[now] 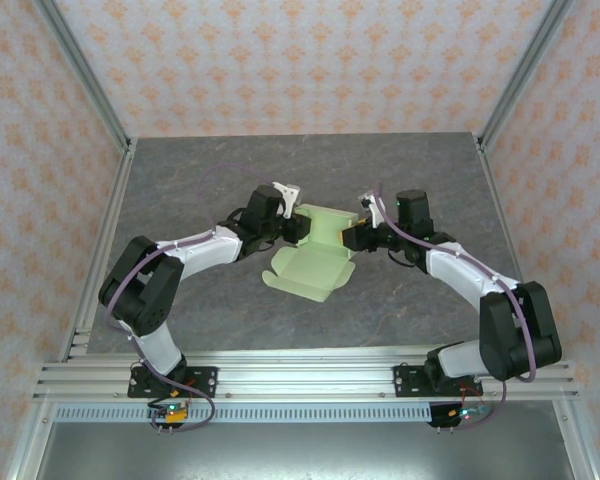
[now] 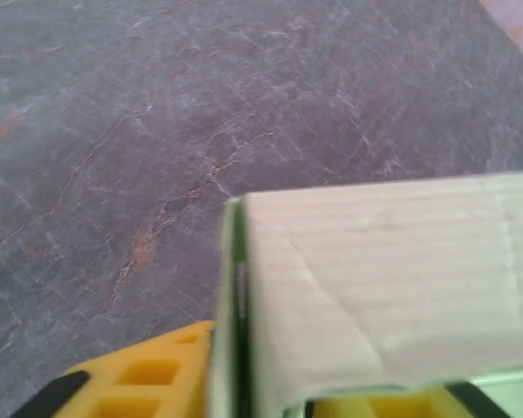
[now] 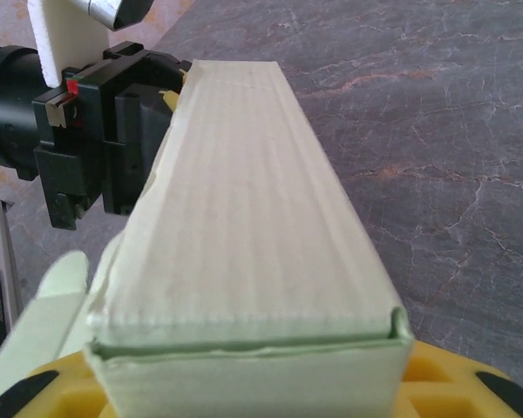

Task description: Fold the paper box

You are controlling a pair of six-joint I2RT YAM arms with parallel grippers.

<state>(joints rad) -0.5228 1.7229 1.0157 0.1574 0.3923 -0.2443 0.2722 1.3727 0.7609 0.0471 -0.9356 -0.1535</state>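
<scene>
The paper box (image 1: 314,252) is pale green and half formed, lying mid-table between both arms. Its tray part (image 1: 325,226) faces up, and a flat lid flap (image 1: 302,272) spreads toward the near side. My left gripper (image 1: 292,228) is opening at the box's left wall; in the left wrist view this wall (image 2: 231,305) stands between the yellow fingers (image 2: 139,379). My right gripper (image 1: 353,236) holds the right end. In the right wrist view the end wall (image 3: 244,383) covers the jaws, with a yellow finger (image 3: 471,383) showing beside it and a long panel (image 3: 244,200) running away.
The grey stone-patterned table (image 1: 180,190) is bare around the box. An aluminium frame rail (image 1: 300,375) runs along the near edge and patterned walls (image 1: 40,150) close in the sides. The left arm's black wrist (image 3: 78,131) sits at the left end of the box.
</scene>
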